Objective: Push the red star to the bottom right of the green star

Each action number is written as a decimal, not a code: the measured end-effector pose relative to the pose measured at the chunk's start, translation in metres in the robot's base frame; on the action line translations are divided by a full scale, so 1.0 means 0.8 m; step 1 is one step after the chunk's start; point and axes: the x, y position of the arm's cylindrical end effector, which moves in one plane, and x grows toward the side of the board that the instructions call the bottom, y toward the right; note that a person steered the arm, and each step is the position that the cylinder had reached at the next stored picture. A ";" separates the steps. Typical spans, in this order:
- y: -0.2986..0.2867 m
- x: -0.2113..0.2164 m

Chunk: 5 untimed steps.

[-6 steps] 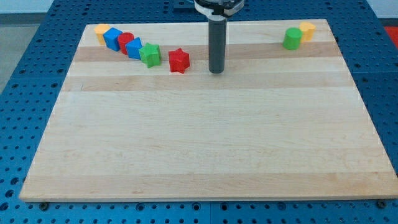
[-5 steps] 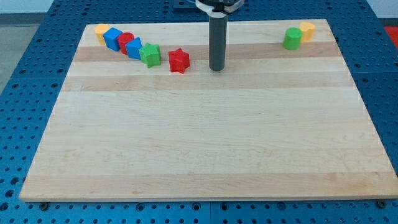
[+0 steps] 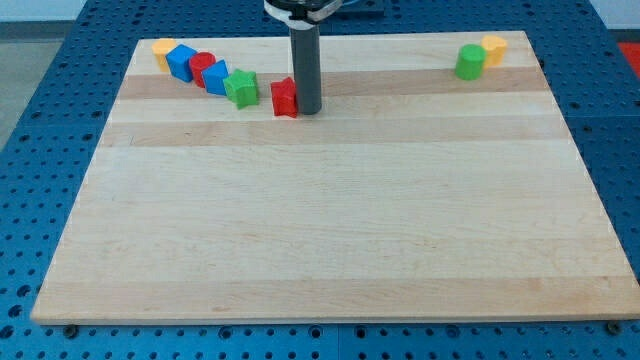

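Observation:
The red star lies near the view's top, a little left of centre on the wooden board. The green star sits just to its upper left, a small gap between them. My tip stands right against the red star's right side and hides its right edge. The dark rod rises straight up from the tip to the view's top.
A row runs up-left from the green star: a blue block, a red block, a blue block, a yellow block. At the top right stand a green block and a yellow block.
My tip has slid left from about a block's width right of the red star to touching its right side. The blocks have not visibly moved.

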 end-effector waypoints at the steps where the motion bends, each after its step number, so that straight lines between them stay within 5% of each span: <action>1: -0.017 0.000; 5: -0.046 0.021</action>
